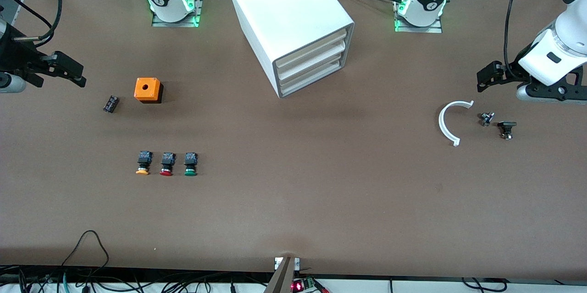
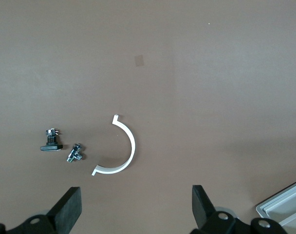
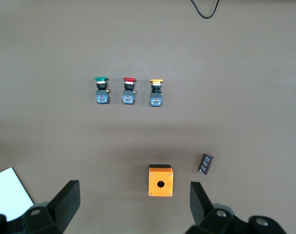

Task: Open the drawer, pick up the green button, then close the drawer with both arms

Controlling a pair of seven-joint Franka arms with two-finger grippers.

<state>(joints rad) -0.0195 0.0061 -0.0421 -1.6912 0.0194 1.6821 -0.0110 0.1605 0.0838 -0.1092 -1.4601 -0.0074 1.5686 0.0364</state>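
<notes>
The white cabinet [image 1: 293, 13] stands mid-table near the arms' bases, and all three of its drawers are pushed in. The drawer [image 1: 312, 79] is the lowest one. The green-capped button [image 1: 191, 164] [image 3: 101, 90] lies on the table, nearer to the front camera than the cabinet. It ends a row with a red-capped button [image 1: 167, 164] and an orange-capped one [image 1: 143, 163]. My right gripper [image 1: 64, 70] [image 3: 133, 204] hangs open and empty over the right arm's end of the table. My left gripper [image 1: 491, 75] [image 2: 137, 209] hangs open and empty over the left arm's end.
An orange box [image 1: 148, 89] with a round hole and a small black cylinder [image 1: 110, 103] lie toward the right arm's end. A white half ring [image 1: 447, 123] and two small metal parts [image 1: 487, 118] [image 1: 506, 129] lie under the left gripper. Cables run along the table's near edge.
</notes>
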